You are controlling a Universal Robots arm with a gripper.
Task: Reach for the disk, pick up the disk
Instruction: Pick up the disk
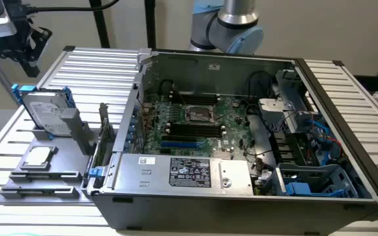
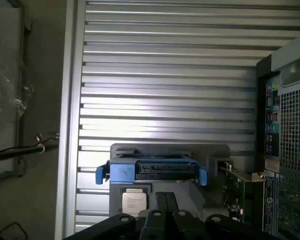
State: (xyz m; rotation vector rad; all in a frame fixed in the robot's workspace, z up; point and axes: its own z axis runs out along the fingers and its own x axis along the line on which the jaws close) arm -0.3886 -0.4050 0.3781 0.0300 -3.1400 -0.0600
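Item: gripper (image 1: 30,68), jaws closed together, nothing held.
Item: disk (image 1: 45,114), silver-grey with white label and blue carrier frame, standing on edge in a grey holder (image 1: 77,129). Directly below the jaw tips and apart from them, untouched; in the wrist view its blue-framed edge (image 2: 157,168) sat just beyond the fingertips (image 2: 160,200).
Item: square silver chip (image 1: 38,156), lying in the holder near the disk, farther from the jaws.
Item: open computer case (image 1: 241,147), well off to one side of the jaws.
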